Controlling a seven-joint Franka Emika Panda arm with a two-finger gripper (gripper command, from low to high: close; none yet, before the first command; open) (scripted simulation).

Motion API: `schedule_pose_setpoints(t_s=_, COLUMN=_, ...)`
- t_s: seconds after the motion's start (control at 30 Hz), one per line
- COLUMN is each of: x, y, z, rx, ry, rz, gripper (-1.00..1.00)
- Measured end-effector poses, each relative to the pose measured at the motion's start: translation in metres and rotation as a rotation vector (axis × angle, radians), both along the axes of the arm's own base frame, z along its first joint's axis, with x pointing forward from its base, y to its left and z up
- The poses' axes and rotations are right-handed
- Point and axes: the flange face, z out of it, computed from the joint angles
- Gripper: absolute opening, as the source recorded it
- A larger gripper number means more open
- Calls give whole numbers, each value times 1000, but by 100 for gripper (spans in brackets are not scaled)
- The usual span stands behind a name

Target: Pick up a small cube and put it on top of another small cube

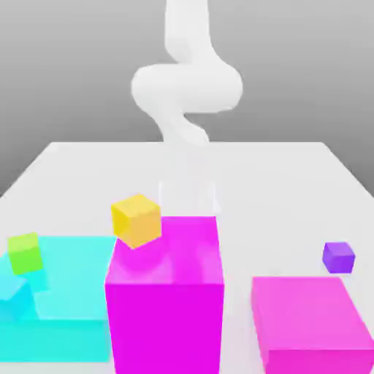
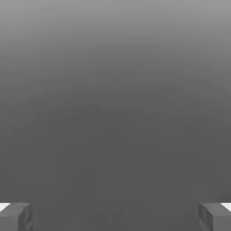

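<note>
One tiny plain violet-purple cube [image 1: 339,257] sits on the white desk [image 1: 292,182], well apart from the empty hand [image 2: 115,216], whose fingers [image 2: 16,216] stand spread wide.

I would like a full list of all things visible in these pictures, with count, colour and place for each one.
small cube: one, violet-purple, on the table toward the exterior view's right.
orange-yellow cube: one, tilted, at the tall block's upper left edge.
lime-green cube: one, on the cyan block.
tall block: one, magenta, front centre.
low block: one, magenta, front right.
cyan block: one, front left.
table: one, white.
arm: one, white, above the table's middle.
fingers: two, grey, wide apart, nothing between them.
</note>
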Motion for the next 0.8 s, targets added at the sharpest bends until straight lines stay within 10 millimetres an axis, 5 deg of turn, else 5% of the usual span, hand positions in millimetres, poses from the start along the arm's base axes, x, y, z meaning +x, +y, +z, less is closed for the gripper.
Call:
schedule_pose_setpoints(t_s=0.17, x=36, y=65, z=-80, rx=-59, ry=116, rz=243, gripper=0)
schedule_pose_setpoints(t_s=0.37, x=42, y=150, z=-179, rx=-149, ry=238, rz=525, gripper=0)
schedule_pose_setpoints(t_s=0.57, x=11, y=226, z=-280, rx=-262, ry=346, rz=805, gripper=0)
schedule_pose_setpoints(t_s=0.8, x=-66, y=290, z=-391, rx=-427, ry=454, rz=1137, gripper=0)
